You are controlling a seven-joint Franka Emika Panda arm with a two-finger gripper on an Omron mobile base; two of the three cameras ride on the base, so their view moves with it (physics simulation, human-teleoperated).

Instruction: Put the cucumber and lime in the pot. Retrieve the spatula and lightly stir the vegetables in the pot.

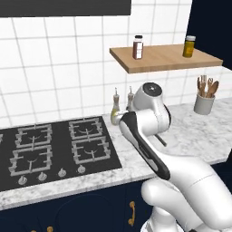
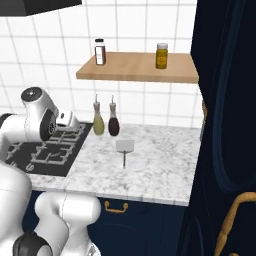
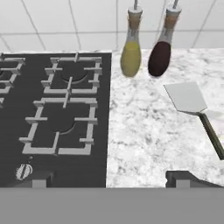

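- While the claw [image 3: 109,177] hangs wide open with nothing in it, it looks down at the marble counter [image 3: 148,131] right beside the black stove [image 3: 57,118].
- The spatula [image 3: 192,107] lies flat on the counter, near two bottles [image 3: 131,48] by the white tiled wall [image 1: 50,63].
- A wooden shelf [image 2: 140,67] holds two jars [image 2: 161,55].
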